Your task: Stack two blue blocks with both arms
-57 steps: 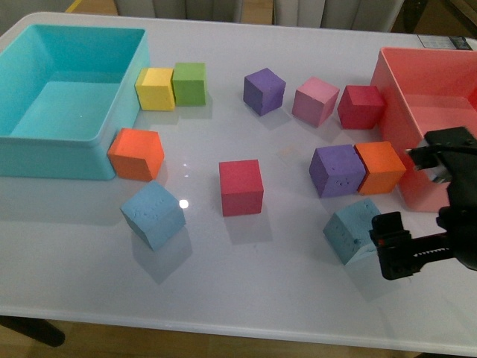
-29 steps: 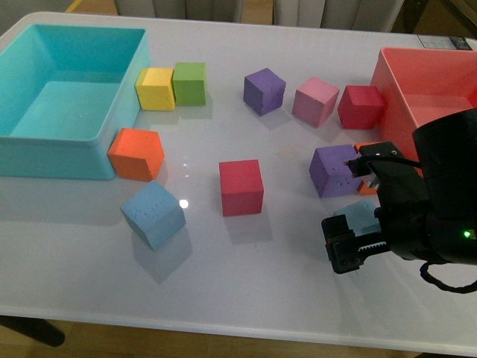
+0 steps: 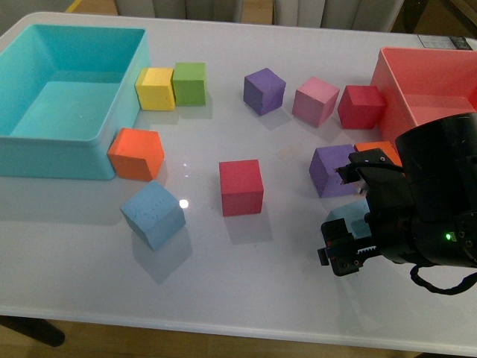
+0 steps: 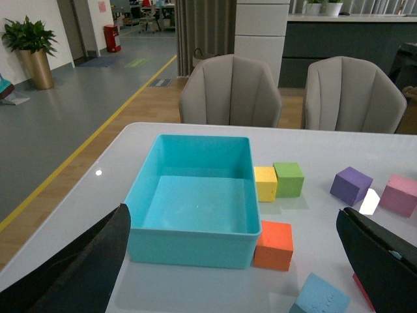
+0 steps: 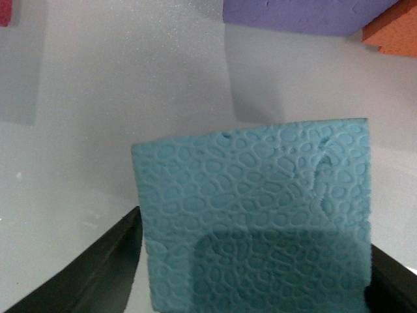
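Observation:
One sky-blue block (image 3: pixel 153 214) lies tilted on the table at the front left; the left wrist view shows it (image 4: pixel 318 296) low between my open left fingers, some way off. The second blue block (image 3: pixel 349 221) is mostly hidden under my right gripper (image 3: pixel 356 216) at the front right. In the right wrist view this block (image 5: pixel 257 212) fills the space between my open right fingers, one on each side of it. My left gripper (image 4: pixel 241 267) is open and empty and is out of the front view.
A turquoise bin (image 3: pixel 45 142) stands at the far left and a pink bin (image 3: pixel 395 97) at the far right. Orange (image 3: pixel 136 154), red (image 3: pixel 241 186), purple (image 3: pixel 332 170), yellow (image 3: pixel 155 88) and green (image 3: pixel 189 82) cubes are spread about. Another orange cube (image 3: pixel 376 148) touches the purple one.
My right arm has moved left and down over the right blue block, which now sits between its open fingers. The left blue block has not moved.

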